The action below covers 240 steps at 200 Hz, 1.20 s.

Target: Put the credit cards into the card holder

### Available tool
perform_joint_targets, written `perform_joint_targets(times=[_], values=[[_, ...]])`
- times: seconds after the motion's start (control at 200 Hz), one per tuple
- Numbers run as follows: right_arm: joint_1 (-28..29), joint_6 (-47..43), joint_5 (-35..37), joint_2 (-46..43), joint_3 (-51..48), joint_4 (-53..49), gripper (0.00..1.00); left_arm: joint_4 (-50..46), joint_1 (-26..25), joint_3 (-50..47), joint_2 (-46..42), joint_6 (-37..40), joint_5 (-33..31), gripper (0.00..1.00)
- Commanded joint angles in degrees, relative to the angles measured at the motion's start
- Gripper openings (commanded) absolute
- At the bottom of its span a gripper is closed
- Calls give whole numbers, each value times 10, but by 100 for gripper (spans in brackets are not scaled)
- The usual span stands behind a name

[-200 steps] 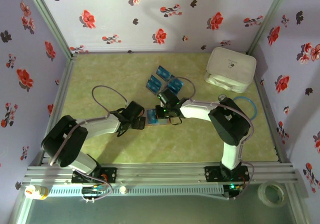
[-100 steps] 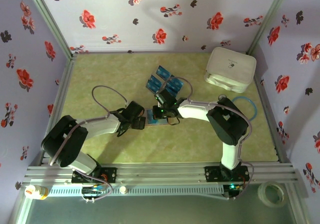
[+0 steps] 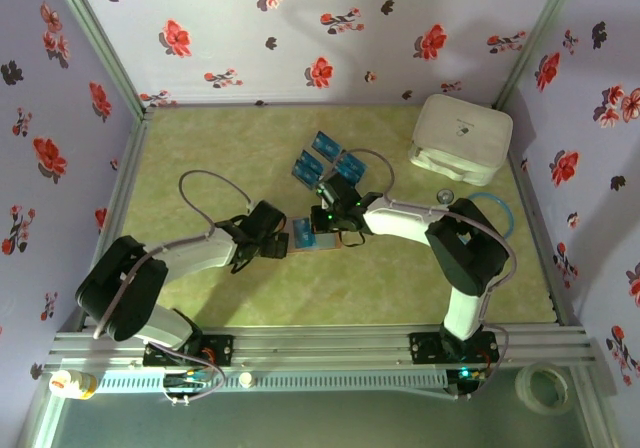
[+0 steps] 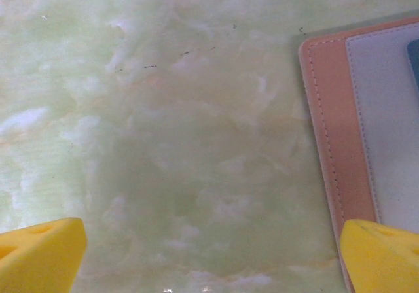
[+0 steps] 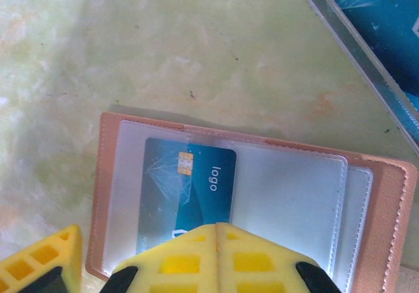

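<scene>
Lying open and flat on the green marbled table (image 3: 200,148), the brown card holder (image 3: 312,238) sits in the middle of the surface, between the two grippers. In the right wrist view its inner face shows clear plastic pockets (image 5: 294,195) framed by a stitched tan border, and one blue card (image 5: 190,182) with a gold chip and the word "logo" is tucked into the left pocket, square to the holder's edges. The right gripper (image 5: 216,231) hangs directly over the near edge of that card with its yellow fingers pressed together and nothing visible between them; whether the tips touch the card cannot be told. The left gripper (image 4: 209,260) is spread wide, one yellow fingertip (image 4: 39,257) over bare table and the other (image 4: 383,257) over the holder's near left corner, and whether it touches the leather cannot be told. No object sits between its fingers. Behind the holder, towards the back wall, the loose cards (image 3: 326,146) lie close together in a small cluster, apart from the holder; one of them (image 5: 373,25) shows at the upper right of the right wrist view. Further out, a white box (image 3: 462,138) with rounded corners stands in the far right corner of the table, and a thin blue ring (image 3: 497,213) lies near the right edge.
</scene>
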Motion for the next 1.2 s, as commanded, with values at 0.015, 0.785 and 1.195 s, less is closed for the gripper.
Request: perform_joint_targets(times=[0.015,0.785,1.195], values=[[-3,-7,11,10,-7,-10,4,-11,6,16,-1,-5,-3,100],[6,9,-7,47,-6,7,4,20,11,-2,33,-3,6,100],[18,14,-13,56,10,9,4,23,11,-9,29,-3,8,100]])
